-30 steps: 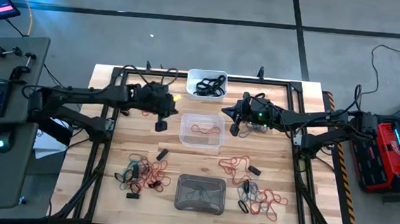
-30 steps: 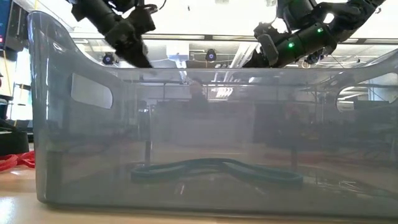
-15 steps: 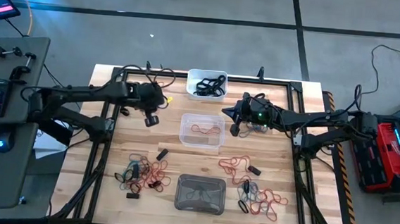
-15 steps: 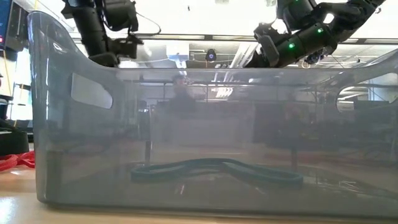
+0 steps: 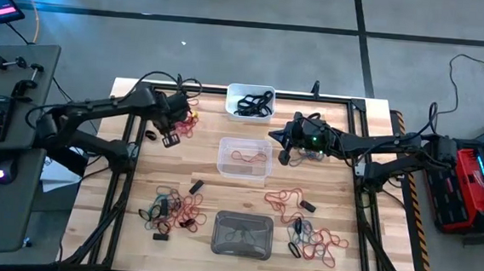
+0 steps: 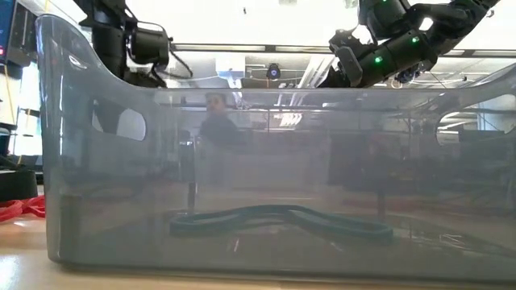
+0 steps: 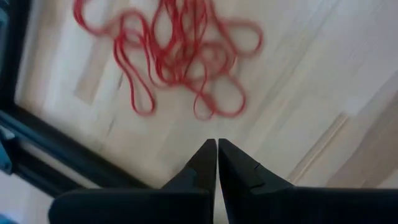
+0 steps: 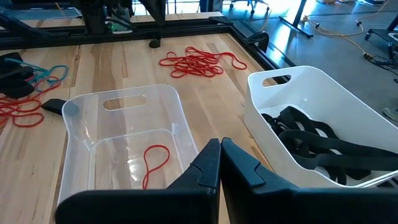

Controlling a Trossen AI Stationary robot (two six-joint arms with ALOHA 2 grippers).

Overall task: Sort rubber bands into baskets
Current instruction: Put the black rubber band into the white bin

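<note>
Three baskets sit in a rough line down the middle of the table: the white basket at the far edge with black bands in it, the clear basket in the centre with one red band lying on its floor, and the grey basket at the near edge with a dark teal band inside.

Left gripper is hanging out near the far left corner of the table, just beside a small pile of red rubber bands. Its fingers look pressed together with only a hair of a gap, nothing pinched between them.

Right gripper hangs just to the right of the clear basket, fingers shut tight and empty too.

Loads of loose bands are lying on the wood: a mixed red, black and teal tangle left of the grey basket, red loops right of centre, and another mixed bunch near the front right.
</note>
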